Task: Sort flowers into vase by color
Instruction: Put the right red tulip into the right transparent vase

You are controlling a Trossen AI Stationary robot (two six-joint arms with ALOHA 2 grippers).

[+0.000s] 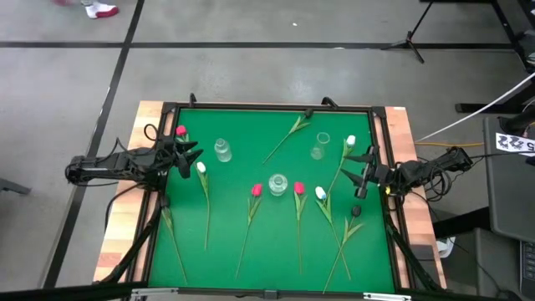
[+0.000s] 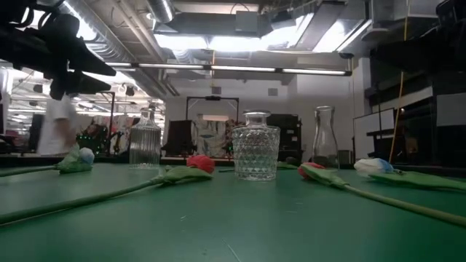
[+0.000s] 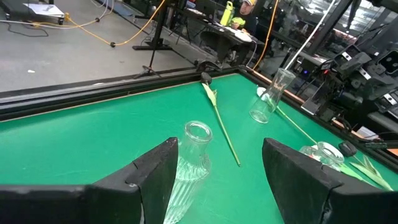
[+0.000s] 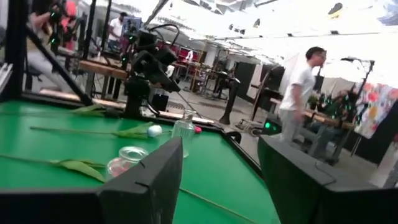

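I'm reading the flowers (image 1: 255, 213) as light, floppy and thin, so I'm aiming mid-stem; both arms' fingers (image 3: 155, 174) are about half open, holding nothing.

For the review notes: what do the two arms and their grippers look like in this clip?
Both arms are black or very dark, slim and jointed, with black cables trailing off their bases over the table's edge. The left gripper and the right gripper each end in two pointed dark fingers. Up close those fingers are broad, flat, matt black wedges. No markings show on them.
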